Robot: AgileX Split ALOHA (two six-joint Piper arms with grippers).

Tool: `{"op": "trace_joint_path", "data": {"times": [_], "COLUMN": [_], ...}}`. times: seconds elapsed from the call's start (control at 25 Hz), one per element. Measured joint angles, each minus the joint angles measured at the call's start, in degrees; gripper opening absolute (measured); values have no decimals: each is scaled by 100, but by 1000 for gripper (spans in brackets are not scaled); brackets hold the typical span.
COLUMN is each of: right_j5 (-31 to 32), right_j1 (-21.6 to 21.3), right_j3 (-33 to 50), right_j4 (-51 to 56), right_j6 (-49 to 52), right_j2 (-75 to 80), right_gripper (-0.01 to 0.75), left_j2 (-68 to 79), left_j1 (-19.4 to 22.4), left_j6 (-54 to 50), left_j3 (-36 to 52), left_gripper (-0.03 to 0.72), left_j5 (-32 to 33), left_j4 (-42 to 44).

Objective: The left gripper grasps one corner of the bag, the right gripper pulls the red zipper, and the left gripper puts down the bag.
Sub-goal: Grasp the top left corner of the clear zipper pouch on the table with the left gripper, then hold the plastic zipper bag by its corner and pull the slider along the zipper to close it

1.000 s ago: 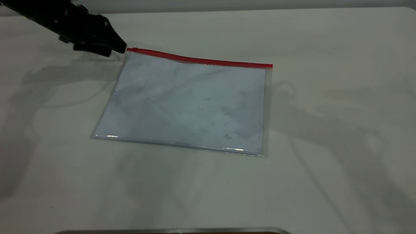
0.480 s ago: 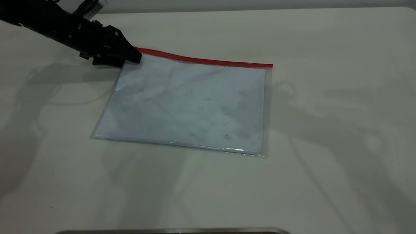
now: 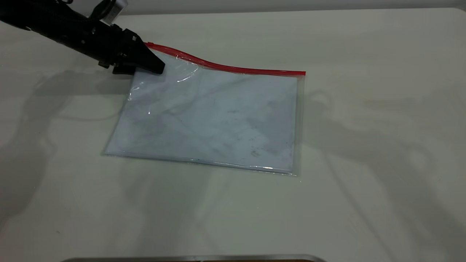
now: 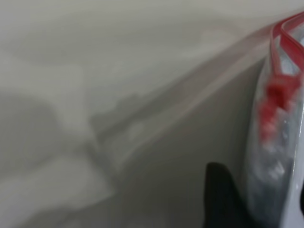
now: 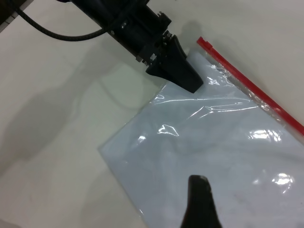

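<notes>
The bag (image 3: pixel 214 116) lies flat on the table, a clear pouch with pale sheets inside. The red zipper (image 3: pixel 236 68) runs along its far long edge. My left gripper (image 3: pixel 157 67) is shut on the bag's far left corner and holds it a little off the table, so the zipper bows upward there. The right wrist view shows the left gripper (image 5: pixel 190 80), the bag (image 5: pixel 209 142) and the zipper (image 5: pixel 251 88). In the left wrist view the red slider tab (image 4: pixel 273 107) hangs by the pinched bag (image 4: pixel 280 156). Only one finger (image 5: pixel 199 202) of my right gripper shows, above the bag.
The pale table (image 3: pixel 364 145) stretches bare around the bag. A metal edge (image 3: pixel 193 258) runs along the near side. The left arm's black cable (image 5: pixel 61 35) trails behind its wrist. The right arm is outside the exterior view.
My left gripper slid right onto the bag's far left corner, shut on it and raised it. The zipper's left end has lifted and curved; the rest of the bag stayed put.
</notes>
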Motion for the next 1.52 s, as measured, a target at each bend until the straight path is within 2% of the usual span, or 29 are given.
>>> {"op": "trace_joint_path", "data": {"times": [0.08, 0.32, 0.68, 0.92, 1.16, 1.52], "right_j5": [-25, -20, -277, -114, 98, 279], "right_j1": [0, 0, -69, -147, -169, -182], "right_j3": [0, -112, -1250, -2006, -2121, -2121], "right_j4": [0, -213, -479, -500, -485, -46], "right_j6": [0, 18, -79, -244, -668, -1105], "right_j2": [0, 72, 1268, 1767, 1865, 2069], "right_gripper": [589, 589, 589, 589, 567, 548], "left_j2": [0, 0, -359, -539, -538, -538], "left_j1": [-12, -12, -131, -546, -971, -1076], "left_j6": [80, 239, 1959, 3078, 4153, 4363], "left_j3": [0, 0, 0, 0, 0, 0], "left_gripper": [356, 62, 53, 73, 77, 77], "left_j5": [0, 18, 321, 334, 334, 363], "left_j4": [-33, -33, -15, 1, -82, -990]}}
